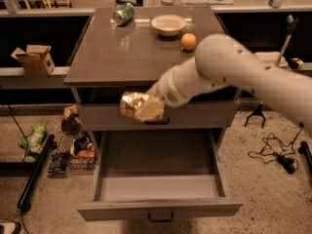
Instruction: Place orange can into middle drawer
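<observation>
The crushed golden-orange can (132, 103) is held by my gripper (148, 108) in front of the cabinet's top drawer front, clear of the countertop. It hangs above the back part of the open middle drawer (158, 182), a wide shallow grey drawer pulled out toward the camera with nothing inside. My white arm (234, 74) reaches in from the right and crosses the countertop's front right corner. The gripper is shut on the can, and one broad tan finger shows in front of it.
On the grey countertop (122, 52) lie a green-and-silver can (123, 13), a white bowl (168, 24) and a round orange fruit (188, 41). A wire basket with clutter (75, 147) and a dark pole (34, 172) are on the floor to the left. Cables (273, 152) lie to the right.
</observation>
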You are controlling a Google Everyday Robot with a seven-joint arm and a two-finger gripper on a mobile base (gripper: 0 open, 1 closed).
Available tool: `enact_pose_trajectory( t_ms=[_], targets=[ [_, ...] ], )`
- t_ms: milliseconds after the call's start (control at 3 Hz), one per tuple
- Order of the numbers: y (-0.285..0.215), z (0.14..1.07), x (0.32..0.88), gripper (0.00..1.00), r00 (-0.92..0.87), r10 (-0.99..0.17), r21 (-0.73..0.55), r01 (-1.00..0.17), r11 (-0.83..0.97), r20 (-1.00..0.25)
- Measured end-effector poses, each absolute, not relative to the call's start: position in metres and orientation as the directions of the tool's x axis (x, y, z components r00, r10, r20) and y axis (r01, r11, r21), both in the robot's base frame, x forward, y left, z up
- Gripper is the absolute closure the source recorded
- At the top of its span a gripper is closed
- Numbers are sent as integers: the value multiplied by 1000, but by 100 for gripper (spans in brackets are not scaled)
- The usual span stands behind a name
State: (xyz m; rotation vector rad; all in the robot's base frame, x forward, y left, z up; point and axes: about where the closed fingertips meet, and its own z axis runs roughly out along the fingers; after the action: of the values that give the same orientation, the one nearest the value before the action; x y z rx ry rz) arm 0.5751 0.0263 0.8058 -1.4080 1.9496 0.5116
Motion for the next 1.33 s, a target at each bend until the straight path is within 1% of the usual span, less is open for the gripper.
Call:
enact_pose_trajectory(
  t_ms=[333, 667, 1000, 1333],
  targets=[
    [31, 741, 543, 100, -248, -708, 24, -950, 311, -661],
    [31, 741, 543, 100, -248, -708, 24, -950, 311, -661],
    [38, 705, 530, 100, -212, -713, 49, -969, 242, -668],
    [58, 640, 509, 100, -111, -717, 73, -994, 84, -688]
  ],
)
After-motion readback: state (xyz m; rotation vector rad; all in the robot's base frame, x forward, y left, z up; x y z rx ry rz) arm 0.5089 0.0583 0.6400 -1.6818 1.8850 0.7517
